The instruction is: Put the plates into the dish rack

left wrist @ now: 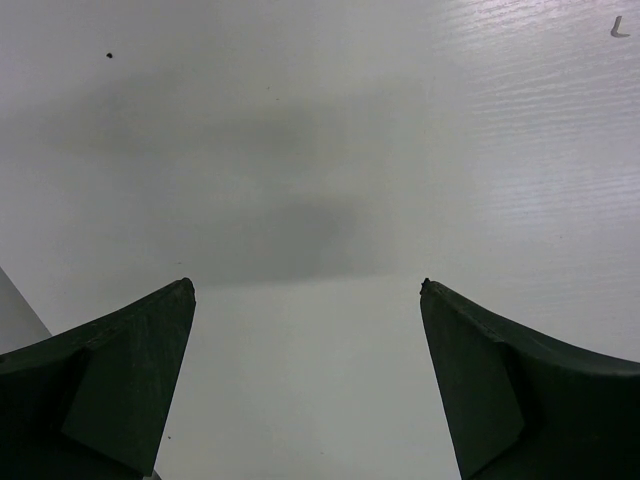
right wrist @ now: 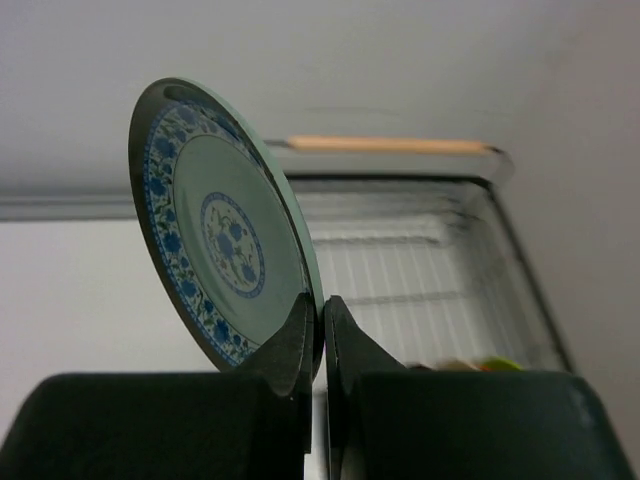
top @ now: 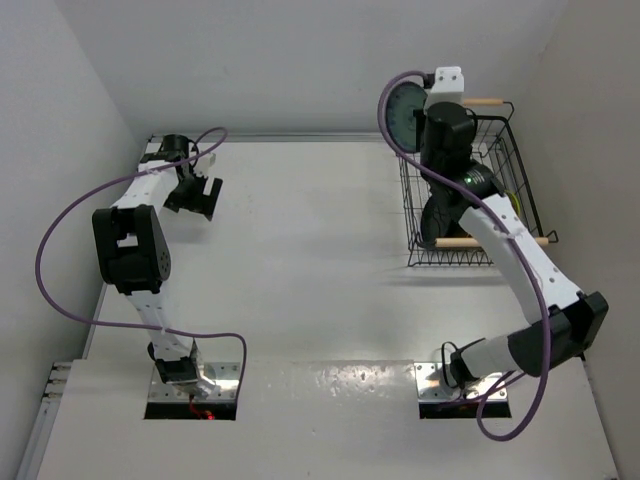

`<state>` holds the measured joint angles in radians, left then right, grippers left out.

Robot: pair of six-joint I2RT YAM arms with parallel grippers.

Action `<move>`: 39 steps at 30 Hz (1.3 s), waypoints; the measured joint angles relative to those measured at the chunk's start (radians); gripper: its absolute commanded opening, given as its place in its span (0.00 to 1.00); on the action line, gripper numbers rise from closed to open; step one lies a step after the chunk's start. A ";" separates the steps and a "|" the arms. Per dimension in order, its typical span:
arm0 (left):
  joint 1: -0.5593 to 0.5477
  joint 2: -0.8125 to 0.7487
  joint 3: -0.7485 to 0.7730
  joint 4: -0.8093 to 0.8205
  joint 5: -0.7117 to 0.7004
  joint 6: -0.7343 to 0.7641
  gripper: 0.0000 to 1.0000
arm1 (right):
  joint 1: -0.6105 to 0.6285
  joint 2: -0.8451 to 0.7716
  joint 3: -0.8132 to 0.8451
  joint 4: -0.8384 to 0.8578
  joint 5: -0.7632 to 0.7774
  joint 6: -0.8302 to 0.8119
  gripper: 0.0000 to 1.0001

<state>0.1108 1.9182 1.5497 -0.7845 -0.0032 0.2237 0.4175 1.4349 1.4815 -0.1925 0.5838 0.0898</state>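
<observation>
Two arms stand at the near edge of the counter [top: 300,250]. The left arm reaches to the far left corner, and its pincer [left wrist: 305,330] hangs over bare counter. Its two fingers [left wrist: 120,370] are wide apart with nothing between them.

There is one plate [right wrist: 225,225] in plain view. It is pale grey-green, with a blue patterned band round the rim and a blue medallion in the middle. It stands on edge, nearly upright, with its face turned to the left of the wrist view. From above it sits over the far left corner of the rack [top: 450,257], off the counter and not in the rack.

The right pincer [right wrist: 322,330] is clamped on the plate's lower rim, with one finger on each face and almost no gap between them.

The single black wire rack lies at the far right of the counter, under the right arm. It has two pale wooden handles, the far handle [top: 483,101] and the near handle [top: 495,241]. The wrist view shows only one handle. Low inside the rack, a few coloured slivers [right wrist: 490,364] show past the fingers. They are too small to say what they are or to count.
</observation>
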 measured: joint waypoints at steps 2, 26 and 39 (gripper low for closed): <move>0.000 0.000 0.000 0.000 0.003 0.000 1.00 | -0.013 -0.023 -0.057 -0.018 0.125 -0.069 0.00; 0.000 0.000 0.000 0.000 0.031 0.000 1.00 | -0.045 0.088 -0.401 -0.203 0.310 0.063 0.00; 0.000 0.000 0.000 0.000 0.033 0.000 1.00 | -0.045 0.151 -0.407 -0.222 0.294 0.172 0.41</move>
<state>0.1112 1.9182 1.5497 -0.7845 0.0296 0.2237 0.3725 1.5864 1.0748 -0.4149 0.8780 0.2623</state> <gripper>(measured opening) 0.997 0.294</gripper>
